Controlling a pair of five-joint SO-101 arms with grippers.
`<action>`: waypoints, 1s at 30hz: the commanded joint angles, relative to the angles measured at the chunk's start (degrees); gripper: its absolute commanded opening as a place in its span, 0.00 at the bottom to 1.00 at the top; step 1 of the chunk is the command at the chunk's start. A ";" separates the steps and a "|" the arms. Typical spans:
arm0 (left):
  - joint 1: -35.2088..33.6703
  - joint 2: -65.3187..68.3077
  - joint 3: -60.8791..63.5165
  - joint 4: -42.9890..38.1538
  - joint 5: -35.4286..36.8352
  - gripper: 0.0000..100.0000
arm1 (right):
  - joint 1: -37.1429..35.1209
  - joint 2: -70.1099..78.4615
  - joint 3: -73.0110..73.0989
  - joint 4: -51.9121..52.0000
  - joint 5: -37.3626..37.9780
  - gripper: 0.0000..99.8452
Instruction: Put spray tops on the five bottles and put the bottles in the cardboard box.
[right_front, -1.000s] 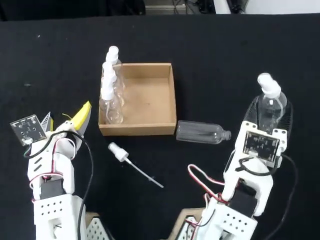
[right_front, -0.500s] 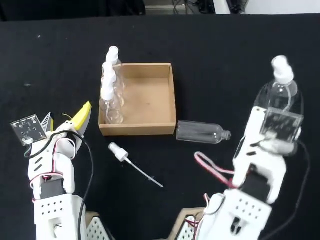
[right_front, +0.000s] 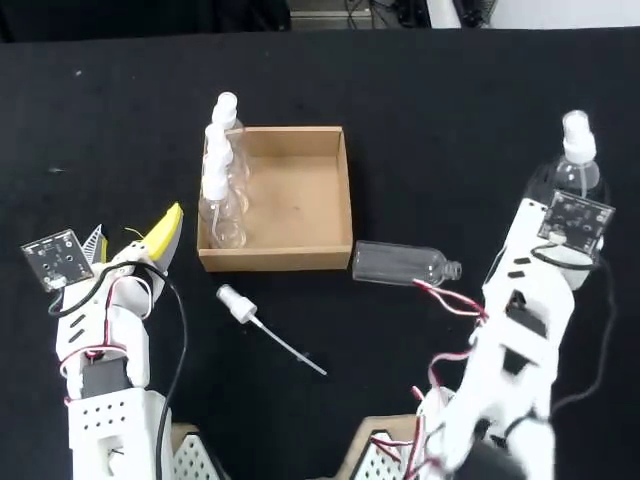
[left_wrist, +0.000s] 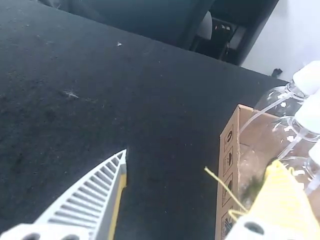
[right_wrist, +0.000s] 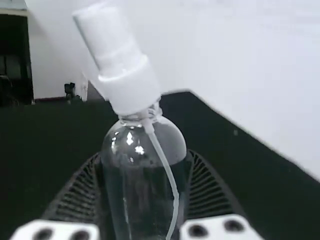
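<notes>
Clamping a capped bottle in right jaws, left jaws apart, high view adds loose spray top, open bottle.

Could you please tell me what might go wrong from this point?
The right pincer holds the capped bottle by its smooth round body, so it might slip on the way to the cardboard box.
The uncapped bottle lies on its side by the box's corner; a low carry could knock it rolling.

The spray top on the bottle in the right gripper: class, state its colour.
White spray top on the clear bottle; shows best in the right wrist view.
</notes>
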 joint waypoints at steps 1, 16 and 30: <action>-0.04 -0.79 0.22 -1.32 -0.53 0.37 | 2.99 8.40 -4.44 -9.05 -2.64 0.01; 3.74 -0.79 1.10 -1.32 -0.62 0.37 | 3.87 40.75 -10.86 -37.54 -6.95 0.01; 3.56 -0.79 0.84 -1.32 -0.62 0.37 | 6.42 55.69 -15.60 -49.41 -6.59 0.01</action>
